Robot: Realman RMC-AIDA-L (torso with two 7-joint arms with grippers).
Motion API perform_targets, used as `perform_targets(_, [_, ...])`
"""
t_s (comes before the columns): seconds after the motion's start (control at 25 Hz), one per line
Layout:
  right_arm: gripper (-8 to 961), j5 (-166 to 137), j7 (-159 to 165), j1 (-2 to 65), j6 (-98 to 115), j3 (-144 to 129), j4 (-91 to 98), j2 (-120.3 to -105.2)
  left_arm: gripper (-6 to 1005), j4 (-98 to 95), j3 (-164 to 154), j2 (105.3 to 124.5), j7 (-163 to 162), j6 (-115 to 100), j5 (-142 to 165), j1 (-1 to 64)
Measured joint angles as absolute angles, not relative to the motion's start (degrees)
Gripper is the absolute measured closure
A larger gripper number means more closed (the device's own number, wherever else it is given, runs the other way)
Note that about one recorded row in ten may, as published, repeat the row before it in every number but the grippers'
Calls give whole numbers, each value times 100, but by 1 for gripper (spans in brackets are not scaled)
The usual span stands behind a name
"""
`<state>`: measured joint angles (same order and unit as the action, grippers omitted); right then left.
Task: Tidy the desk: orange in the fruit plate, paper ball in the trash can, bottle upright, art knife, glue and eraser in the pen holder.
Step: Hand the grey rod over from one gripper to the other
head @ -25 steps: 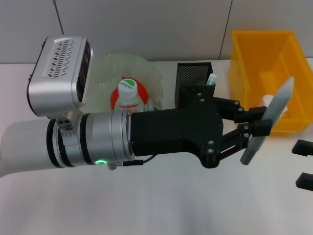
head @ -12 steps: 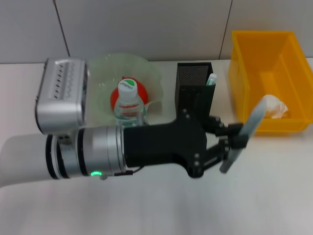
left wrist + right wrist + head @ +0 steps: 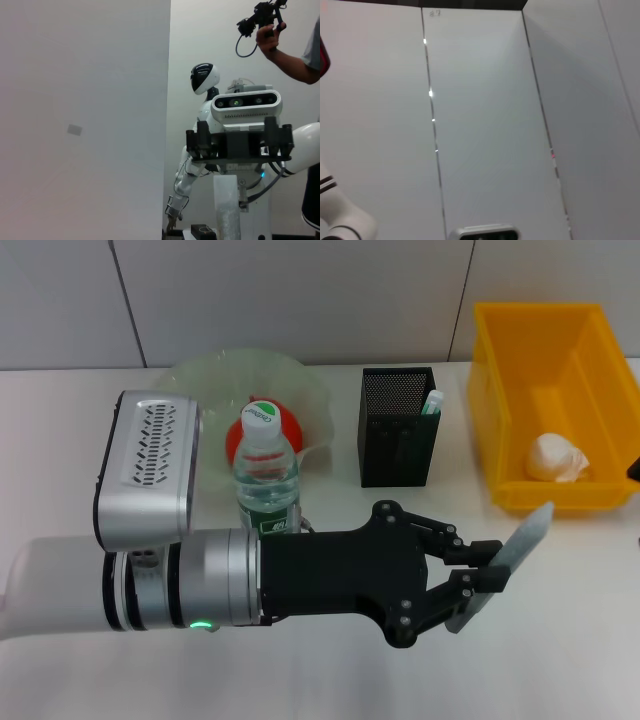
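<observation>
white desk [image 3: 560, 660] under the left hand [image 3: 500, 575], reaching level across it, fingers nearly closed, holding a flat pale piece.

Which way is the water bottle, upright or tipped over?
Upright: the bottle stands on the desk, its cap facing up.

1. A pale, matte white desk surface [image 3: 330, 680] fills the lower part of the head view.
2. Behind it stands a light grey panelled wall [image 3: 300, 300], split by thin dark vertical seams.
3. In the left wrist view a flat white wall panel [image 3: 80, 120] takes up one half of the picture.
4. The right wrist view shows smooth white panels [image 3: 485, 125] with narrow seams catching small glints of light.
</observation>
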<state>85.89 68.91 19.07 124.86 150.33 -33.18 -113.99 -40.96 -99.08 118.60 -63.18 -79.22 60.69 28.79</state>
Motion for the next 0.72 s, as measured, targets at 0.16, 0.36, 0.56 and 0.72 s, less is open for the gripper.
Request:
perform_targets(0.16, [369,8521,6883,1902,12435,14941,-3301,-11414,856,-4095,-9950,11857,-6304,-7914,6134,2904])
perform_targets(0.36, [369,8257,6854,1976,12330,14936,-3296,-11488,855,-4108,-9972,11862,-6302,-7911,6212,2925])
perform_targets(0.56, [369,8048,6838,2081,12223,14927,-3264,-11561,855,-4114,-9968,11865,-6302,-7909,6214,2927])
perform_targets(0.72, [369,7987,6836,2115,12078,14855,-3252,-11598,854,-4131,-9962,11865,-6315,-7910,6214,2927])
